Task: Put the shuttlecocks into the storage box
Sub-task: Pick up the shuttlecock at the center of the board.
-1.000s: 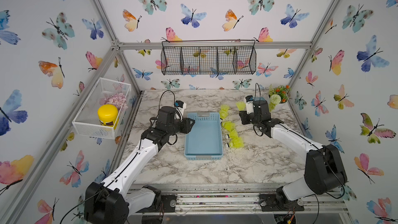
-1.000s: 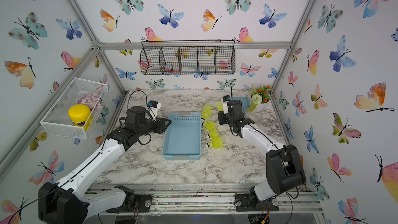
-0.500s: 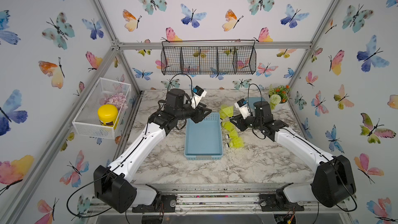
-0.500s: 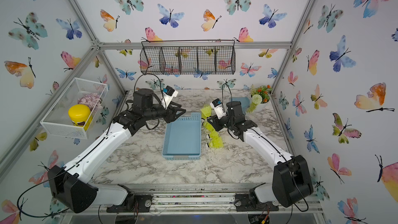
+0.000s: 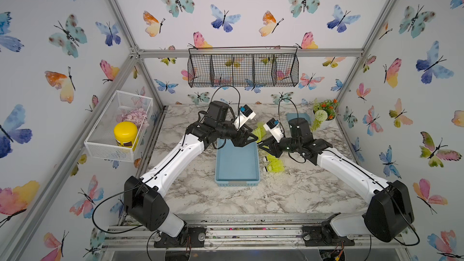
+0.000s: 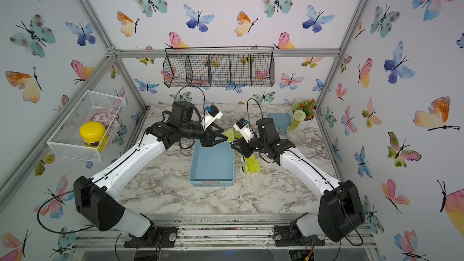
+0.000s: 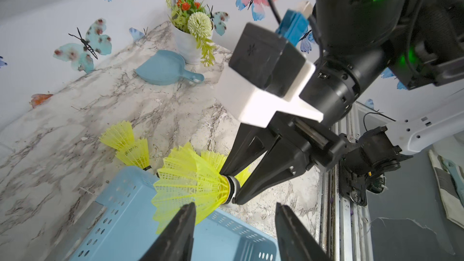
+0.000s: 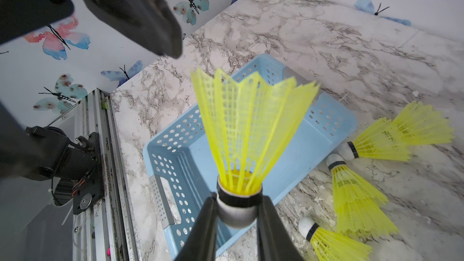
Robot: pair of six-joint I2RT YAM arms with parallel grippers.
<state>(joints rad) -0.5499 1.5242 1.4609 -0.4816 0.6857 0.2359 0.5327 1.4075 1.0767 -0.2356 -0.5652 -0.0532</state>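
Observation:
The light blue storage box (image 5: 237, 184) lies mid-table and looks empty. My right gripper (image 8: 239, 202) is shut on the white tip of one neon yellow shuttlecock (image 8: 248, 126), held in the air over the box's far right corner. Facing it, my left gripper (image 7: 234, 207) is open, and one finger (image 7: 180, 232) overlaps the skirt of the held shuttlecock (image 7: 190, 184). In both top views the two grippers (image 5: 252, 139) (image 5: 261, 144) meet tip to tip. Several loose shuttlecocks (image 5: 275, 165) (image 8: 356, 197) lie on the table right of the box, and more (image 7: 125, 136) lie beyond it.
A blue scoop (image 5: 298, 119) and a potted artificial plant (image 5: 325, 111) stand at the back right. On the left wall hangs a white wire basket (image 5: 120, 126) holding a yellow jar. A black wire basket (image 5: 242, 70) hangs on the back wall above the arms.
The left arm swung from the box's left side to its far right corner, and its jaws widened. The right gripper moved left toward the box and now faces the left gripper.

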